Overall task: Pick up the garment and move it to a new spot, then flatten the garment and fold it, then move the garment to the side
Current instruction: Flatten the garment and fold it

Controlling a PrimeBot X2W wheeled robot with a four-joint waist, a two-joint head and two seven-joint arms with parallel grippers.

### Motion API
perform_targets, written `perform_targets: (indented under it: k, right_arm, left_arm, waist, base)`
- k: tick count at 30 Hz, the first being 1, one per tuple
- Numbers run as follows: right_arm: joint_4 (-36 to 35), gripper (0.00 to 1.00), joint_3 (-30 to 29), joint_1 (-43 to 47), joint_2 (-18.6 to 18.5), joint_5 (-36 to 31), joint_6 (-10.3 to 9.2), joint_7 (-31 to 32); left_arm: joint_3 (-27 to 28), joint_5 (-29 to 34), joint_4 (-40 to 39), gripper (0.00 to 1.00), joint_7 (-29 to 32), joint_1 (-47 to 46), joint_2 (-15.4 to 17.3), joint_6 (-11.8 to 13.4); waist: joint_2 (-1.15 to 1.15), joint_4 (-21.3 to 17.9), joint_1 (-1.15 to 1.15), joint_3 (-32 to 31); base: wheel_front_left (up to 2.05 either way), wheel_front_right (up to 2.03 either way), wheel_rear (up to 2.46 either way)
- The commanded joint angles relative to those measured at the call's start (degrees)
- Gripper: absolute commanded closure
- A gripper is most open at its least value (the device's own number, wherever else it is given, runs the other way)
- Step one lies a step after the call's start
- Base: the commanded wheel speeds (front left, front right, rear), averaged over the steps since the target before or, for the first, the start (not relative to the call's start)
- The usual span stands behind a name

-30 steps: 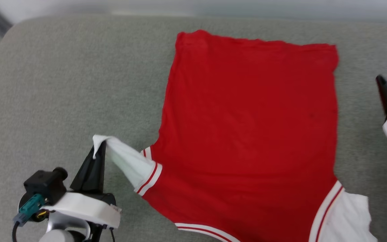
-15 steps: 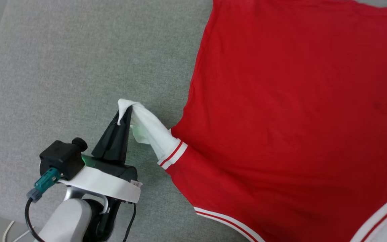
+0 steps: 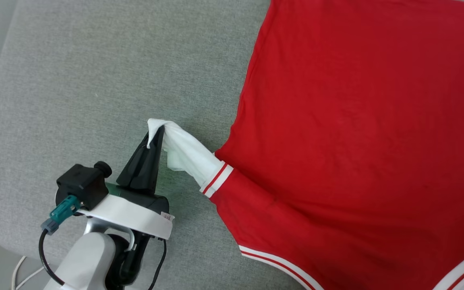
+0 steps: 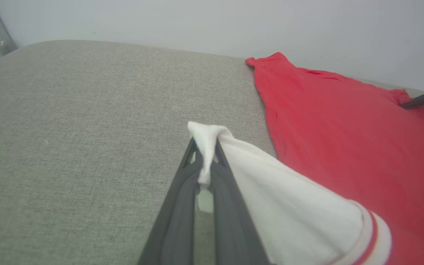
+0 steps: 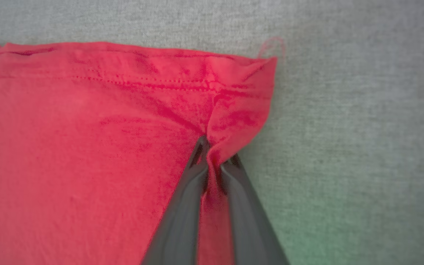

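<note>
Counting one red jersey shirt with white striped-trim sleeves [image 3: 357,141] spread on the grey fabric cushion [image 3: 95,80], we see two grippers: our left gripper [image 3: 156,132] pinched tight on one white sleeve [image 3: 183,151], our right gripper [image 5: 214,156] clamped on one red hem corner [image 5: 241,99].

The garment [image 3: 357,141] is matt cloth, the upholstery [image 3: 95,80] rough weave.

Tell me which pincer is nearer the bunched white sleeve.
Left. The left pincer is clamped on the sleeve; the right pincer, away from it, pinches the red hem corner of the garment.
</note>
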Motion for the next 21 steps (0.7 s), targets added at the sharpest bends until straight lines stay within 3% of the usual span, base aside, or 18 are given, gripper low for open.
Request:
perform_targets:
  k: [1, 10, 16, 21]
  right_arm:
    - [3.22, 1.00, 0.01, 4.82, 1.87, -0.72, -0.05, 0.97]
    - [-0.63, 1.00, 3.96, 6.05, -2.22, 1.65, -0.05, -2.68]
    - [-5.60, 1.00, 6.79, 14.99, -4.73, 7.32, -0.05, -3.20]
    - [-12.30, 1.00, 6.11, 26.94, -4.58, 11.82, -0.05, -3.06]
  left_arm:
    - [0.11, -0.25, 0.37, 1.00, -0.23, 0.28, 0.25, -0.18]
    - [2.05, -1.39, 2.38, 1.00, 0.86, 5.63, 2.14, 2.92]
    - [4.23, -2.38, 2.66, 1.00, 2.22, 10.64, 4.01, 5.95]
    - [5.85, -3.33, 1.94, 1.00, 3.49, 14.93, 5.67, 8.19]
  waist:
    - [0.00, -0.22, 0.00, -1.23]
    - [0.00, -3.70, 0.00, -10.53]
    - [0.00, -7.65, 0.00, -16.88]
    - [0.00, -10.99, 0.00, -21.26]
  base:
    - [0.00, 0.00, 0.00]
    - [0.00, 0.00, 0.00]
    - [0.00, 0.00, 0.00]
    - [0.00, 0.00, 0.00]
